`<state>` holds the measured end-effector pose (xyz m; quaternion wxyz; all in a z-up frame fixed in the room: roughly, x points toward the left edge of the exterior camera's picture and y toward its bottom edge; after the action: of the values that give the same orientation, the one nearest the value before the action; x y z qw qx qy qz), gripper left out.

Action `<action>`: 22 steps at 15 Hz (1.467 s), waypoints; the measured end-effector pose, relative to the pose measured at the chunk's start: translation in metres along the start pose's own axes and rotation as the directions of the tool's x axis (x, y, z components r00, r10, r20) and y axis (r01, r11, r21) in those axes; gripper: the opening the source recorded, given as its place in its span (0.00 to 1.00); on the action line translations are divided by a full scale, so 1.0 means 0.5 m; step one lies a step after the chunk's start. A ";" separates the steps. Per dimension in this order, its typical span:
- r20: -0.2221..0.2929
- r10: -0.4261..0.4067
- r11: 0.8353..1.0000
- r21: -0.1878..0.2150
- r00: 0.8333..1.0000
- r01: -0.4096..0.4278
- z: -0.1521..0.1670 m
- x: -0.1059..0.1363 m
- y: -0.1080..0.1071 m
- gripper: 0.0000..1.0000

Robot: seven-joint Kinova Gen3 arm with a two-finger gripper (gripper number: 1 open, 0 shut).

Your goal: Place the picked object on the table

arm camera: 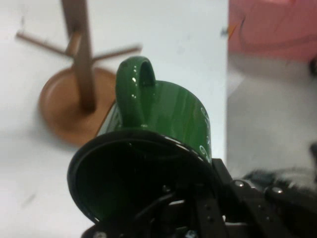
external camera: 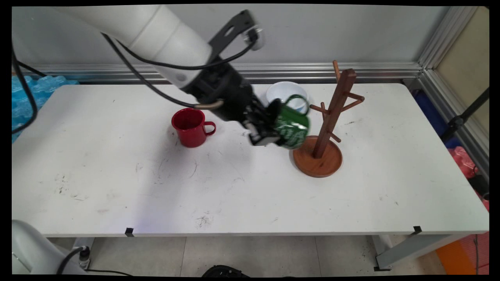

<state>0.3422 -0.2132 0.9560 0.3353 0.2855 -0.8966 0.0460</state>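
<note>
The gripper [external camera: 269, 130] is gripping a green mug [external camera: 293, 128] by its rim, fingers closed on the wall of the cup, and it is holding the mug off the table [external camera: 117, 187], tipped onto its side. Taking the wooden mug tree [external camera: 326, 125] as the marker: the green mug is hanging just to the left of the tree's post, over the left edge of its round base, apparently not touching either. The mug's handle is pointing upward and back, sitting near the tree's short left-hand pegs.

From the hand camera, the green mug [arm camera: 163, 144] is filling the lower middle, its dark open mouth facing the camera and its handle arching up on top. The gripper [arm camera: 198, 208] is clamping the rim at the bottom, one finger running inside the cup. The mug tree [arm camera: 79, 89] is showing beyond and to the left of the mug, post rising from the round brown base, pegs sticking out either side.

A white bowl [external camera: 286, 95] is sitting behind the tree and to its left, partly hidden by the mug. A red mug [external camera: 191, 127] is standing upright well to the left of the tree, handle pointing toward it.
</note>
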 end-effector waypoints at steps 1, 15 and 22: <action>0.034 0.018 1.000 0.016 0.999 -0.019 -0.012 -0.011 -0.009 0.00; 0.485 0.098 0.972 0.139 0.869 -0.188 -0.072 -0.173 -0.054 0.00; 0.610 0.128 0.955 0.138 0.782 -0.263 -0.039 -0.247 -0.038 0.00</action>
<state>0.4394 -0.1641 0.8915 -0.0018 0.2248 -0.9706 0.0858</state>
